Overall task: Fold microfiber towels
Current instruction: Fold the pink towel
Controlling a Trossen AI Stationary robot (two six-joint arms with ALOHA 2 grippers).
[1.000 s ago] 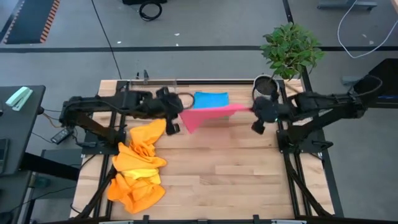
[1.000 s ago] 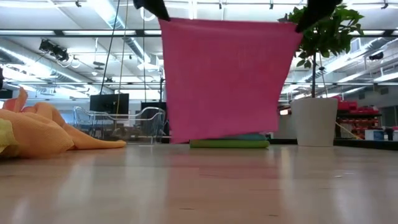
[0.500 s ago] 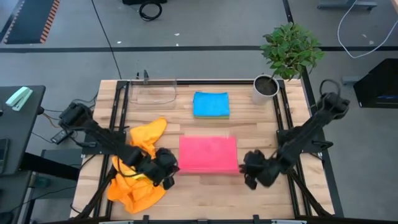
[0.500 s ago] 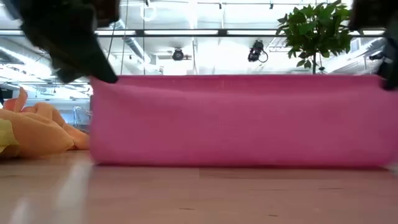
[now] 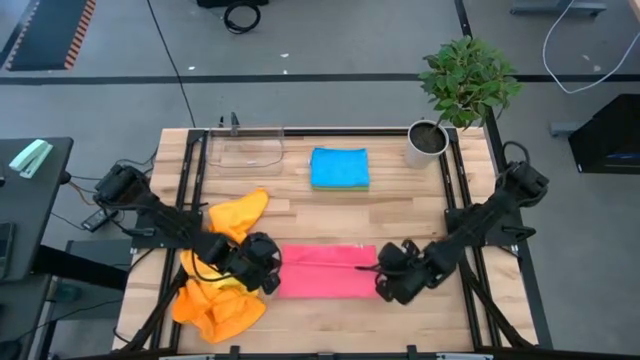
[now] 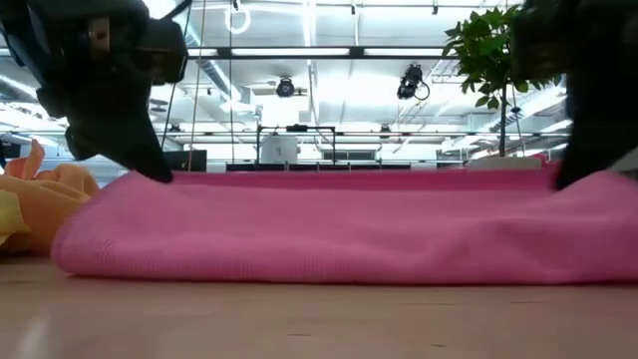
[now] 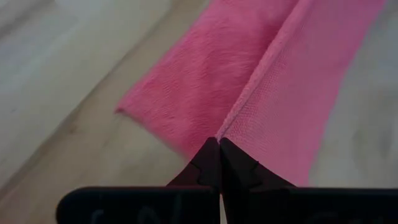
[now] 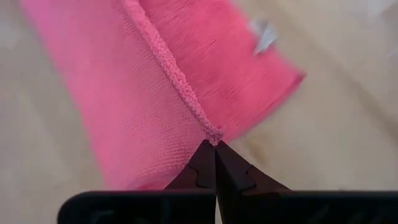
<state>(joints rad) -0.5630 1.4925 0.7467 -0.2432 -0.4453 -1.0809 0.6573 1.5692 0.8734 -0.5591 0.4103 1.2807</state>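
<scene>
both grippers (image 5: 268, 272) (image 5: 388, 280) pinch the folded pink towel (image 5: 325, 271)

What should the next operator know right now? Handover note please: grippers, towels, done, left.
Left gripper: shut on the pink towel, at its left end.
Right gripper: shut on the same towel's right end.
Pink towel: on the table's front half, folded over once, both top corners pinched.
Done: blue-and-green stack, folded, at the back.
Left: release pink and finish its fold; orange and yellow heap at left unfolded.
</scene>
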